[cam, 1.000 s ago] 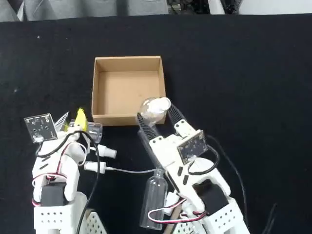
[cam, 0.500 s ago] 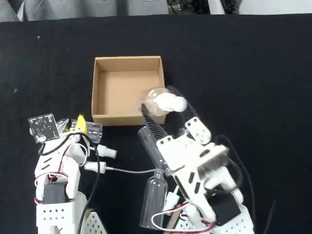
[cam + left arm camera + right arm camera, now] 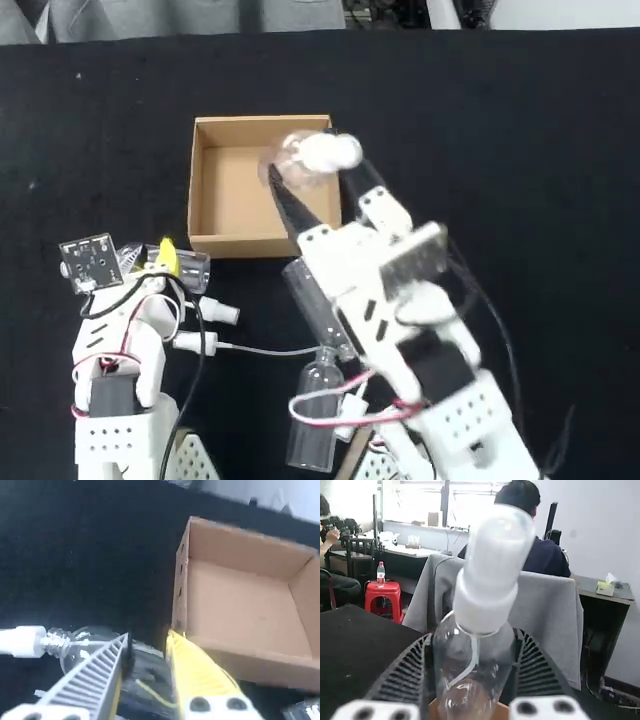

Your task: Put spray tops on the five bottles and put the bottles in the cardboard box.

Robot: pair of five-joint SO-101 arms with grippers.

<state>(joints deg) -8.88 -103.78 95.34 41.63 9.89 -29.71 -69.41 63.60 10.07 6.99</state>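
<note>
My right gripper (image 3: 312, 172) is shut on a clear bottle (image 3: 298, 158) fitted with a white spray top (image 3: 332, 152). It holds the bottle in the air above the far right part of the open cardboard box (image 3: 262, 122). In the right wrist view the bottle (image 3: 472, 652) stands upright between the ribbed fingers (image 3: 402, 680). My left gripper (image 3: 148, 250) sits low at the box's near left corner, open, with nothing between its grey and yellow fingers. In the left wrist view a clear bottle (image 3: 75, 647) with a white top lies beneath the left gripper's fingers. The box (image 3: 240, 545) is bare inside.
Two bare bottles lie on the black table, one (image 3: 312, 300) under the right arm and one (image 3: 315, 415) near the front edge. A spray top with a long tube (image 3: 200, 343) and another spray top (image 3: 222, 313) lie between the arms.
The right arm has lifted the capped bottle from the box's near right corner and carried it forward over the box. The left arm has barely moved.
</note>
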